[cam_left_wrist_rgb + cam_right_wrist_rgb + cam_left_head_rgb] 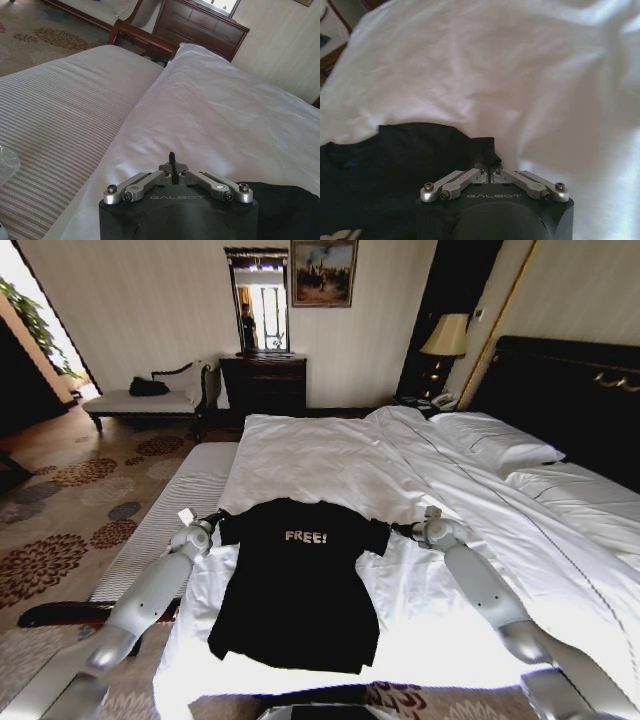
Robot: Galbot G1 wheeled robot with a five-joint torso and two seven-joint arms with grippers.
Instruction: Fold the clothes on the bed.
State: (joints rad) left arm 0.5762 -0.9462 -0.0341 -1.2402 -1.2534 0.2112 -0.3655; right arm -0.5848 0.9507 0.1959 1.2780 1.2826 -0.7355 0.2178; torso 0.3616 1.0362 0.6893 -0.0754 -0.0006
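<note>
— What stands along the far wall?

— A dark dresser [263, 383] with a mirror [258, 302] above it and a framed painting [323, 271] just beside the mirror.

— And left of the dresser?

— A chaise [150, 400] with a black bundle [148, 387] lying on its seat.

— Anything near the headboard side?

— A lamp [445, 337] with a cream shade, and a telephone [443, 401] below it.

— The floor?

— A carpet [70, 510] with dark flower patterns. A grey-striped bench [55, 125] stands on it.
</note>
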